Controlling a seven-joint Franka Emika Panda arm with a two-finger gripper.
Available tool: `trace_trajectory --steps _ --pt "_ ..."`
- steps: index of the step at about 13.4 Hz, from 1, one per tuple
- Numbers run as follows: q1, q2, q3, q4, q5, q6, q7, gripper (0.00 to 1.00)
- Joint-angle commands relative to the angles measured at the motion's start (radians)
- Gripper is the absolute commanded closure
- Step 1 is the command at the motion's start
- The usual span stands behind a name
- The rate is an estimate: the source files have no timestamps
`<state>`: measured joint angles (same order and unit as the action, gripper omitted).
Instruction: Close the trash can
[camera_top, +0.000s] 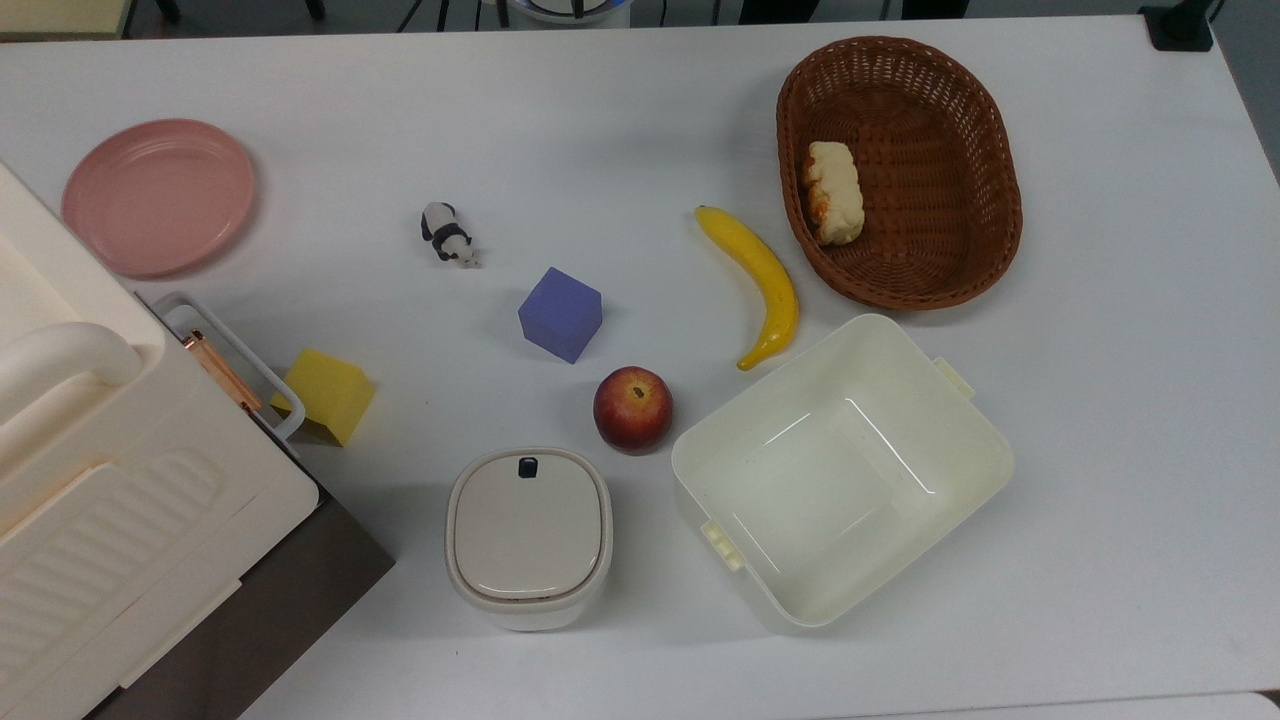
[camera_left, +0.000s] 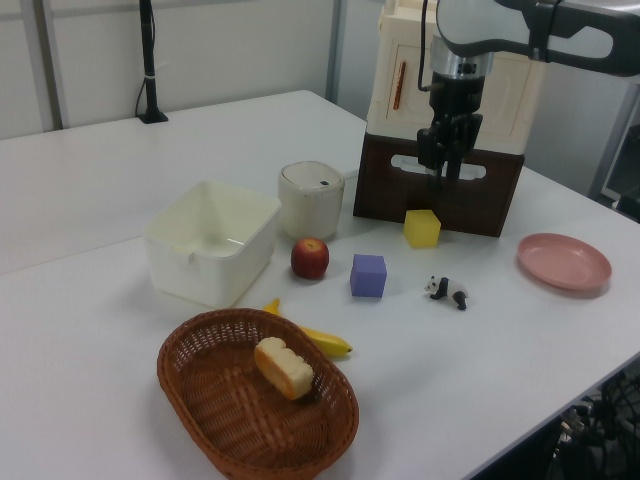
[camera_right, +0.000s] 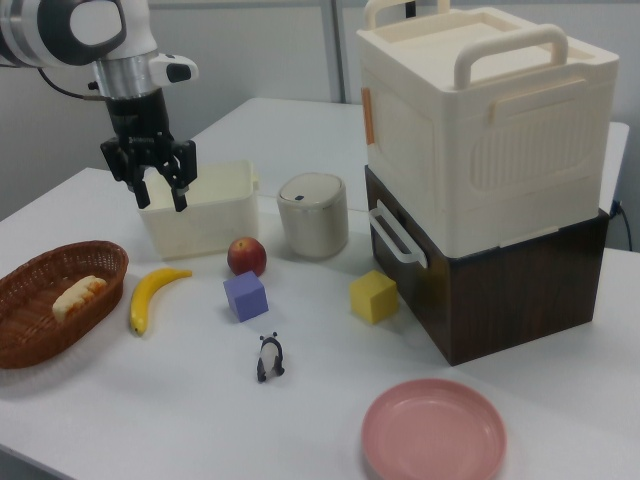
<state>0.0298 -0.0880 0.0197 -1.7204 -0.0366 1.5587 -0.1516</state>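
One trash can (camera_top: 528, 535), lid down, stands between one ribbed box (camera_top: 110, 500) and one lidless tub (camera_top: 985, 470), with one apple (camera_top: 633, 408) just beside it. Two cubes, purple (camera_top: 561, 314) and yellow (camera_top: 328, 394), lie nearby. The gripper (camera_right: 158, 192) hangs high, fingers apart, empty.

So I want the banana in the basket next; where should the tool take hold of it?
Grip the banana across its thick middle from straight above. It lies flat with bare table on both long sides, so the fingers can straddle it crosswise to its length.
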Motion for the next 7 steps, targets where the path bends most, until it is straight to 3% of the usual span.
trace_trajectory --steps 1,4,7 --pt "0.002 -0.009 -0.015 -0.001 -0.006 -0.023 -0.031 0.00" --pt "0.002 -0.015 -0.049 -0.002 0.006 -0.011 -0.046 0.00" --pt "0.010 -0.007 -0.049 -0.002 0.004 -0.011 -0.039 0.00"
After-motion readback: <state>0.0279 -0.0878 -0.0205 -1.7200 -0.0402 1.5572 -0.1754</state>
